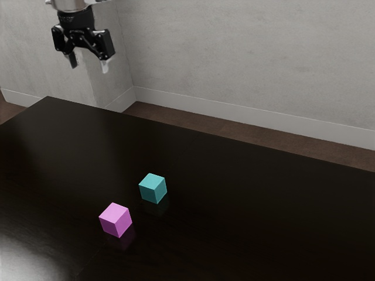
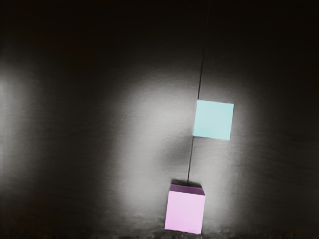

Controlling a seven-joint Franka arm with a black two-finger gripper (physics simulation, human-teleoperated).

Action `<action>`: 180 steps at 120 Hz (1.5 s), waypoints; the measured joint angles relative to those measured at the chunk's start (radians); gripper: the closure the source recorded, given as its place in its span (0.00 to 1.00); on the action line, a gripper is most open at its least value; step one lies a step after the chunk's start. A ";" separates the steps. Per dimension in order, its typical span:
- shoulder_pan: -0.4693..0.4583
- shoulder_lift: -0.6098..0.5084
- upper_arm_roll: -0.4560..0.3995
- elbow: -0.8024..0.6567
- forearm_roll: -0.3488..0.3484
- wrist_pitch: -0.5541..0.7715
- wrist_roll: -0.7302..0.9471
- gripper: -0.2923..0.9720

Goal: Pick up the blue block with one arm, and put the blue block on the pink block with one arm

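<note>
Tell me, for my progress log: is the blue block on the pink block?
No, the blue block rests on the table, apart from the pink block.

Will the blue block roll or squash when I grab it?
Likely neither: the blue block is a flat-faced cube, so it should sit still and looks rigid. The table is glossy, so a nudge may slide it.

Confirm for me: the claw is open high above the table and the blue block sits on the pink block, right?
No. The blue block sits on the table, apart from the pink block, as the exterior view shows. The claw is open, high above.
</note>
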 joint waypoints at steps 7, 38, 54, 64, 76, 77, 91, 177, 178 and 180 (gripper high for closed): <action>0.009 0.001 0.001 0.004 0.006 -0.022 -0.019 0.23; 0.031 -0.011 -0.006 0.183 0.012 -0.097 -0.083 0.23; 0.047 -0.003 -0.046 0.234 -0.007 -0.125 -0.107 0.23; 0.023 0.004 -0.052 0.236 -0.013 -0.135 -0.119 0.23; -0.002 0.011 -0.054 0.234 -0.015 -0.142 -0.131 0.23; -0.002 0.011 -0.055 0.234 -0.014 -0.143 -0.132 0.23; 0.002 0.016 -0.064 0.230 -0.011 -0.147 -0.144 0.23; 0.011 -0.148 -0.110 -0.713 -0.008 0.487 -0.184 0.23; 0.011 -0.147 -0.110 -0.716 -0.007 0.493 -0.185 0.23; 0.011 -0.144 -0.110 -0.721 -0.004 0.507 -0.185 0.23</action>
